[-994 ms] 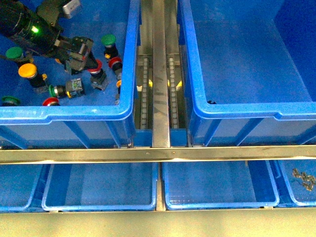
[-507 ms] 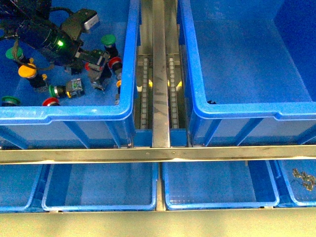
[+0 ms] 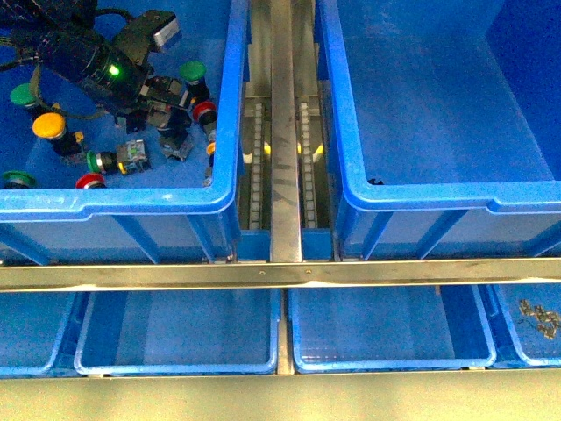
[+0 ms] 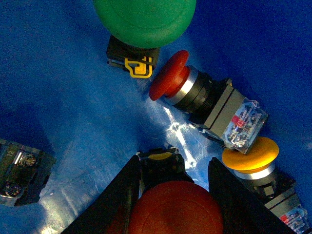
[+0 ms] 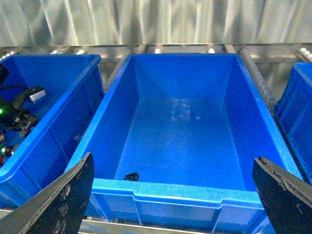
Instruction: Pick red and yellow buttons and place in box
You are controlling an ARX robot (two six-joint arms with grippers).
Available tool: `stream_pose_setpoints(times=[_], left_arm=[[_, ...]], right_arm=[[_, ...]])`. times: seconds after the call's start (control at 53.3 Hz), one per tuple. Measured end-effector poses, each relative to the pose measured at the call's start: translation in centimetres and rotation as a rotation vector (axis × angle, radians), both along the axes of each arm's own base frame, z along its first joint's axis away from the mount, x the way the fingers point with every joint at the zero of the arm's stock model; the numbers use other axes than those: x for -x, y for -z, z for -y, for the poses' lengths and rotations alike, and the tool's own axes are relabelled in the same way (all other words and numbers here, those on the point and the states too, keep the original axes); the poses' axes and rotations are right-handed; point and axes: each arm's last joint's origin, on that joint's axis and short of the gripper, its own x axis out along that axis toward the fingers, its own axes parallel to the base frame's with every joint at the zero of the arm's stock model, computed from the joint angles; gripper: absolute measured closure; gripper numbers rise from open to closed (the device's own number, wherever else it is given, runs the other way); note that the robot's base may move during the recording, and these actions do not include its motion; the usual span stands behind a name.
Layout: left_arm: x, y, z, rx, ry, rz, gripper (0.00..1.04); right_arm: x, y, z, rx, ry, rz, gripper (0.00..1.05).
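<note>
one red button (image 4: pixel 170 209) is clenched in the left gripper (image 4: pixel 174 163), near the right wall of the left crate (image 3: pixel 219 197) — set for lifting; the right gripper (image 5: pixel 173 157) hangs released over the box (image 5: pixel 185 192).

We saw the box (image 3: pixel 421 195), right in the front frame, in plain deep blue, and the left crate (image 3: pixel 131 200) the same blue. At upper left the yellow button (image 3: pixel 49 125) wore an orange-yellow cap, the red button (image 3: pixel 204 110) red, the green button (image 3: pixel 192 69) green — all on black bodies.
</note>
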Motion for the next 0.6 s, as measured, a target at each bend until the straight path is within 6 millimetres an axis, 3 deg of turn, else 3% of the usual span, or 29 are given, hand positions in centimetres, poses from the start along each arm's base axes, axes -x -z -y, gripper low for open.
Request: stream_pose_setpoints(times=[0.225,0.469,0.6], left_arm=[[0.8,-0.4,-1.5,0.106,-0.087,-0.009,0.71],[4.5,-9.0,-6.6,0.465,-0.300,0.063,0.71],[6.6,-11.8,-7.8,0.640,-0.389,0.034,0.71]], right_arm=[[0.0,0.0,0.0,0.000,0.000,0.000,0.07],[0.0,0.0,0.0,0.000,0.000,0.000,0.07],[0.0,0.0,0.0,0.000,0.000,0.000,0.07]])
